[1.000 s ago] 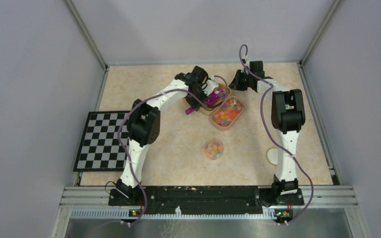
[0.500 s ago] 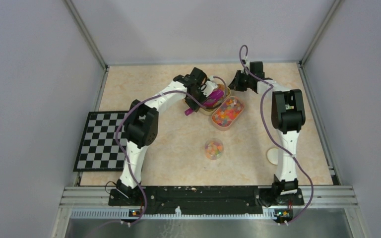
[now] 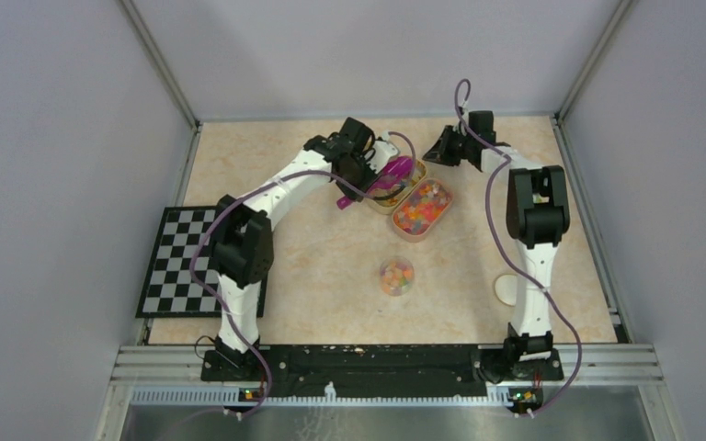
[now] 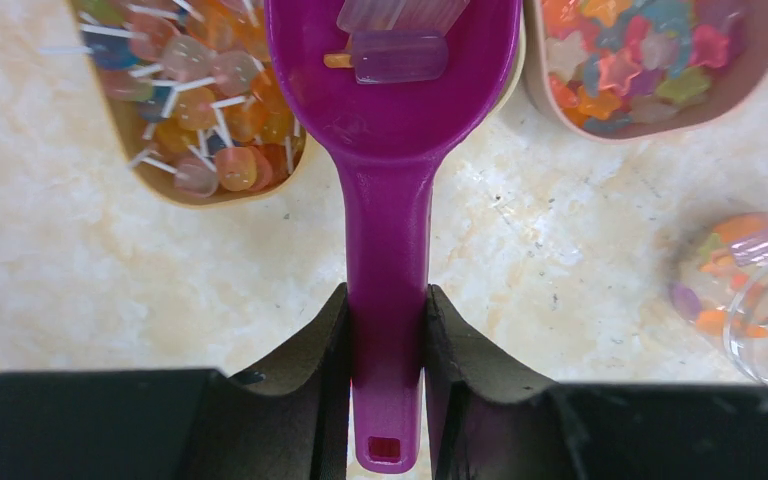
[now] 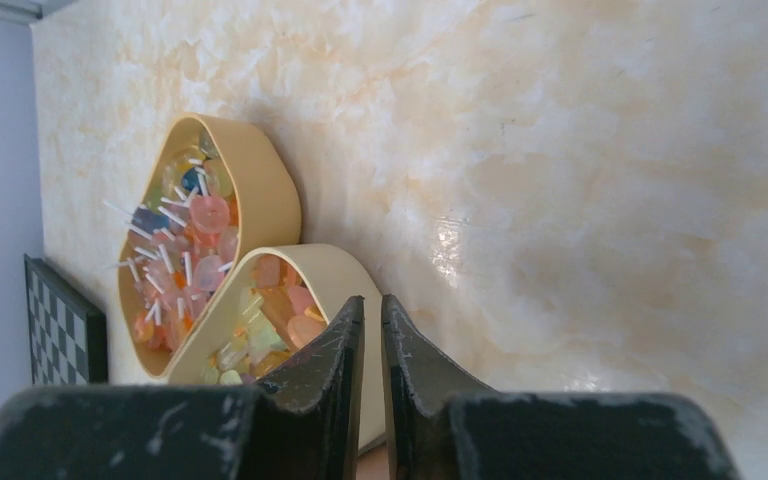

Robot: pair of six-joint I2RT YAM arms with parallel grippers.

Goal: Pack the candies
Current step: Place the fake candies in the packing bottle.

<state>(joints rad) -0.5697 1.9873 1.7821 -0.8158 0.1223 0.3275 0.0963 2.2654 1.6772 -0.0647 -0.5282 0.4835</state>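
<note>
**A:** Where do the candies [image 4: 195, 120] lie against the scoop [image 4: 390, 130]?

**B:** On both sides of its bowl; stick lollies in one cream tray [image 4: 145, 165], star shapes in the other tray [image 4: 750, 75]; at least two pale, ice-lolly-shaped pieces lie inside the bowl; more fill a clear jar [image 4: 750, 290] to the right.

**A:** Materials?

**B:** Glossy purple plastic scoop with a square hole at the handle end; translucent sweets; smooth rounded trays; marbled beige table [image 4: 90, 280].

**A:** And the grip?

**B:** The left gripper [image 4: 387, 320] clamps the handle from both sides; the right gripper [image 5: 372, 310] shows only a thin slit, nothing visibly between its tips, near a tray's rim.
</note>
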